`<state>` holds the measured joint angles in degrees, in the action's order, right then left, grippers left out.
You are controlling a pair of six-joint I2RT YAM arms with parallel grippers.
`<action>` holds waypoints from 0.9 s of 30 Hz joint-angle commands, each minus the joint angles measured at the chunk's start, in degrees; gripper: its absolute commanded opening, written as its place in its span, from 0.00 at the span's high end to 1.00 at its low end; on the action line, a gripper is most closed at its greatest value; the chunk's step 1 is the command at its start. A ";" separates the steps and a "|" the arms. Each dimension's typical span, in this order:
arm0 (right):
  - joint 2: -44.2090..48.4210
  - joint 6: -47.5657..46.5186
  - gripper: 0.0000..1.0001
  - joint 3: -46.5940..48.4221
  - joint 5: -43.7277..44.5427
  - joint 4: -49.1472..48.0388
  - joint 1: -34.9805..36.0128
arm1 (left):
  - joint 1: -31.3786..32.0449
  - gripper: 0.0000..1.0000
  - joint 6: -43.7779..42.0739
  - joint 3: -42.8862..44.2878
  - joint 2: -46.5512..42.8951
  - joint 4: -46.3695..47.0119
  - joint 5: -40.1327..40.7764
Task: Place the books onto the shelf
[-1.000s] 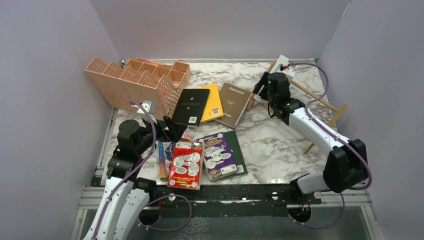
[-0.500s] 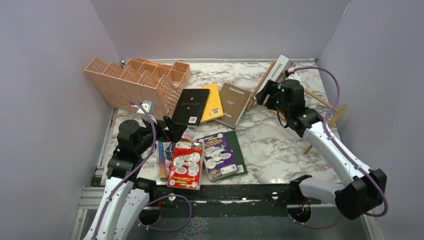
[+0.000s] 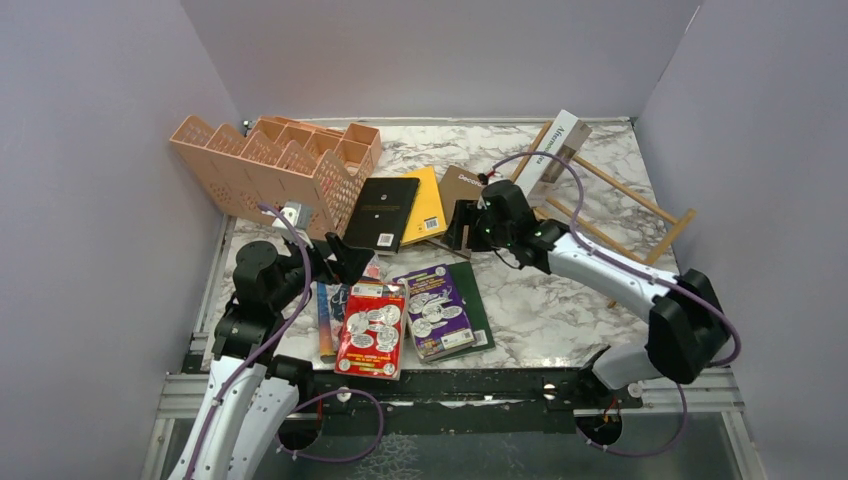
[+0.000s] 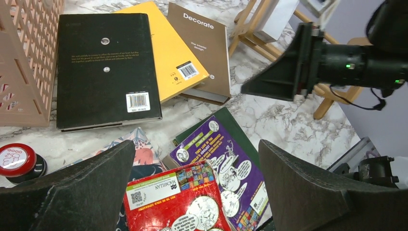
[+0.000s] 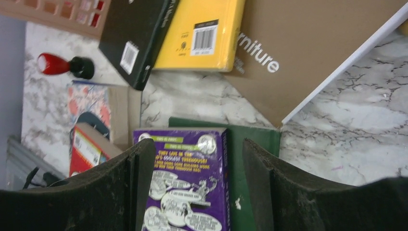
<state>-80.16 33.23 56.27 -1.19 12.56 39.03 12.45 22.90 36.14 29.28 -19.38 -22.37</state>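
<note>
1. We are holding the right gripper (image 3: 462, 226) wide and empty above the near end of the brown "Decorate" book (image 3: 461, 186).
2. We are holding the left gripper (image 3: 345, 262) wide and empty over the red book (image 3: 372, 328).
3. We are seeing the white book (image 3: 557, 143) leaning in the shelf (image 3: 672, 232), while the black book (image 3: 380, 212), yellow book (image 3: 430, 200) and purple book (image 3: 437, 310) are lying on the table (image 3: 560, 290).

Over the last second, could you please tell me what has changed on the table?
The right gripper drew away from the white book, which leans on the shelf. It swung left and nearer, and now hovers open over the brown book. The left gripper, open, and the other books stayed put.
</note>
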 commanded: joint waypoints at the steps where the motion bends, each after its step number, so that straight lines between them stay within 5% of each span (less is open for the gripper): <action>1: -7.09 5.10 0.29 4.85 7.61 -4.47 0.11 | -0.19 0.01 -0.09 -0.48 -0.54 1.03 1.21; 15: -28.38 3.03 0.32 20.09 8.35 -4.39 0.09 | -0.18 0.01 -0.22 -0.46 -0.62 0.74 1.42; 21: -33.08 2.98 0.32 22.63 -0.26 -3.89 0.09 | -0.19 0.01 -0.22 -0.47 -0.37 0.79 1.63; 27: -28.60 5.63 0.48 16.63 -7.02 -12.92 0.09 | -0.18 0.01 -0.39 -0.20 -0.82 0.66 1.90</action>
<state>-111.77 36.60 77.32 -1.04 8.01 38.70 12.45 22.90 36.14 29.19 -19.40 -21.54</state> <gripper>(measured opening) 0.578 0.987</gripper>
